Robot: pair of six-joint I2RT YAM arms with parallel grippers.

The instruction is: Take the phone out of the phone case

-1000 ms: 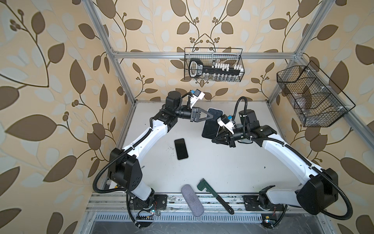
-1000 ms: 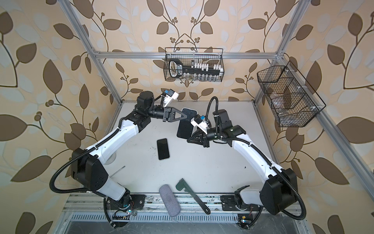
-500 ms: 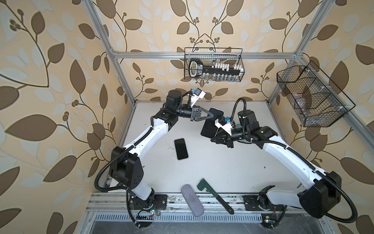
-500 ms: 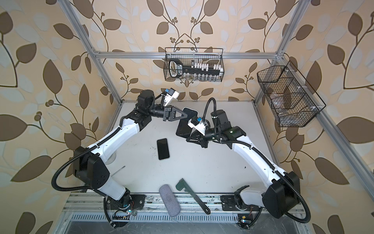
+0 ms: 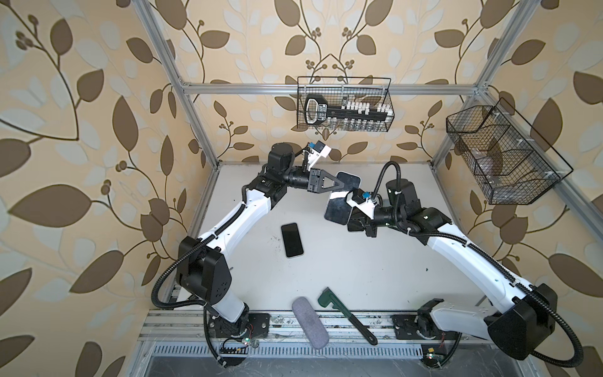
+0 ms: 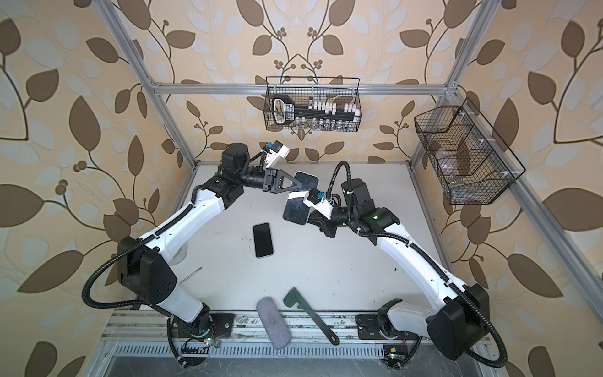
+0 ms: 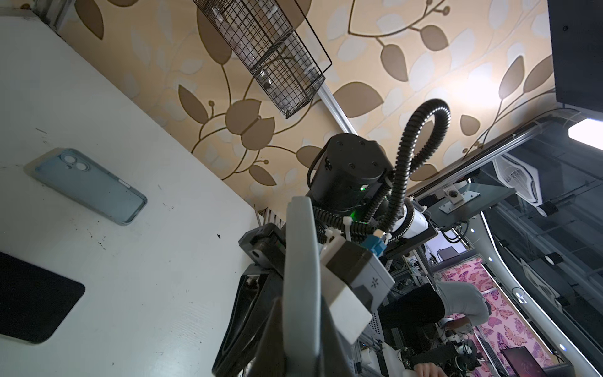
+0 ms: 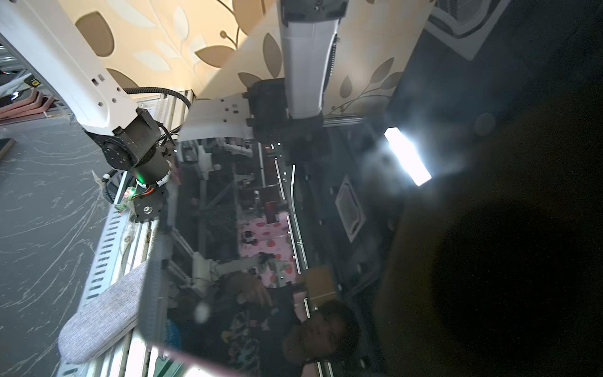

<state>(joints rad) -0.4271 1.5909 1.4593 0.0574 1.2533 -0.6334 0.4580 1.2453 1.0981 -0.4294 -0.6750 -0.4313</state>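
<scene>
A phone (image 5: 337, 209) with a dark glossy face is held tilted in the air over the back of the table in both top views (image 6: 295, 209). My left gripper (image 5: 344, 185) is shut on its upper end. In the left wrist view the phone's pale grey rim (image 7: 300, 277) stands edge-on between the jaws. My right gripper (image 5: 350, 219) is shut on its lower edge, and the right wrist view is filled by the reflecting face (image 8: 261, 228). A pale blue phone case (image 7: 88, 186) lies flat on the table in the left wrist view and looks empty. The arms hide it in both top views.
A second dark phone (image 5: 292, 240) lies screen-up on the white table (image 5: 359, 277) left of centre. A grey fabric pouch (image 5: 310, 321) and a green tool (image 5: 346, 315) lie at the front edge. Wire baskets hang on the back wall (image 5: 344, 104) and right wall (image 5: 502, 156).
The right gripper's jaws have closed a little further on the phone's lower edge. The phone and the left gripper have barely moved.
</scene>
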